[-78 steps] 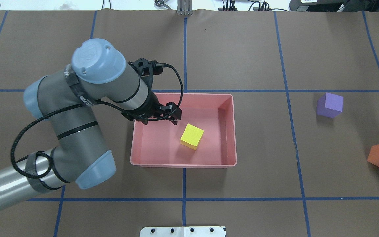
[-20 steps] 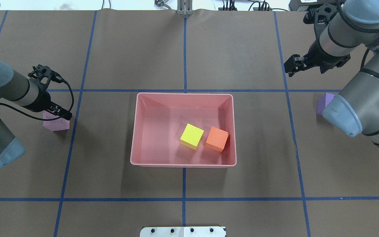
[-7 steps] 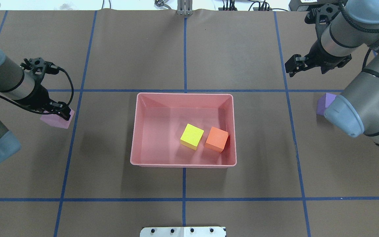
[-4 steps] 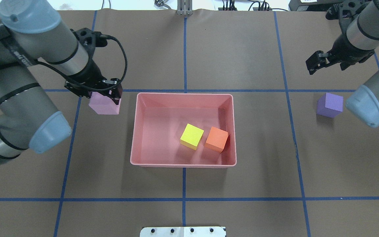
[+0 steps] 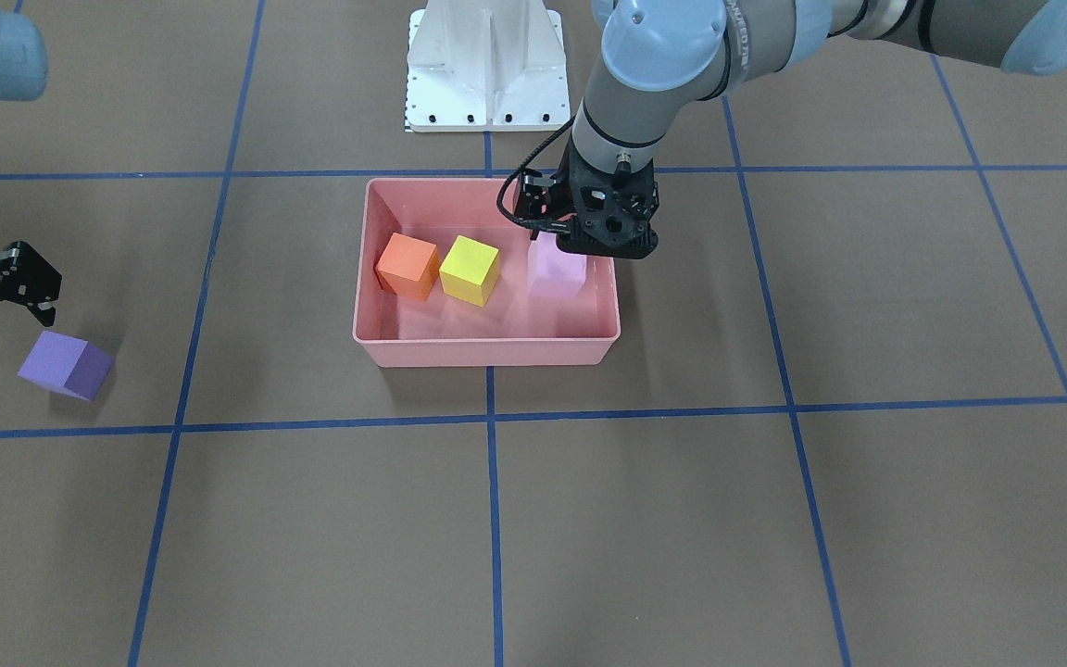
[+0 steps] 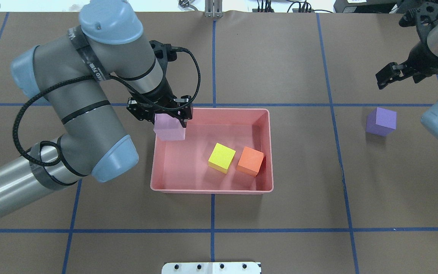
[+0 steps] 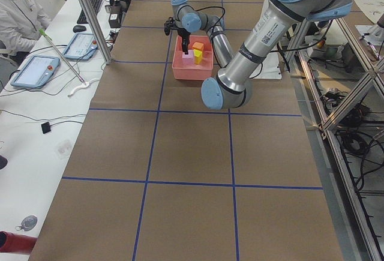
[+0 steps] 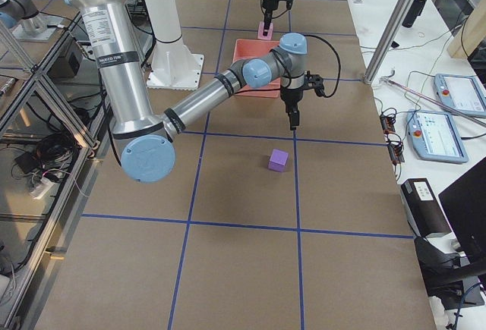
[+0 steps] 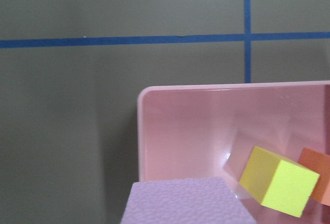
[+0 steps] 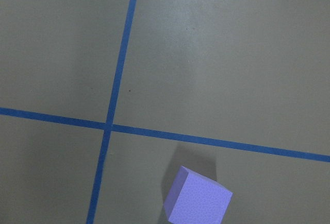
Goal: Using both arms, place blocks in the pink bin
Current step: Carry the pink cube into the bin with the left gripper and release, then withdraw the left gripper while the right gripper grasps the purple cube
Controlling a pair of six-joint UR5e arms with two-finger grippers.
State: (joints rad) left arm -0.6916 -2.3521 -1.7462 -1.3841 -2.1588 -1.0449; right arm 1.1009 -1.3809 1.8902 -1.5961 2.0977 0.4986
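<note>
The pink bin (image 6: pixel 211 110) stands mid-table and holds the yellow cube (image 6: pixel 222 158) and the orange cube (image 6: pixel 250 161) side by side. My left gripper (image 6: pixel 165 118) is opening to let go of the pale pink-lilac cube (image 6: pixel 169 129) over the bin's far left corner, just inside the wall. In the front view the cube (image 5: pixel 557 270) hangs above the bin floor. The purple cube (image 6: pixel 381 121) lies on the table to the right. My right gripper (image 6: pixel 384 78) is open and empty, raised beyond the purple cube. The right wrist view shows that cube (image 10: pixel 198 199) below.
Brown paper with blue tape lines covers the table. The white pedestal base (image 5: pixel 484 65) stands on the robot's side of the bin. An operator (image 7: pixel 18 15) sits at a side desk with tablets. The left wrist view shows the bin rim (image 9: pixel 140 131) and the yellow cube (image 9: pixel 278 180).
My left arm has carried the pink-lilac cube from the table's left to the bin's far left corner. My right gripper has drawn back to the right. The purple cube has not moved.
</note>
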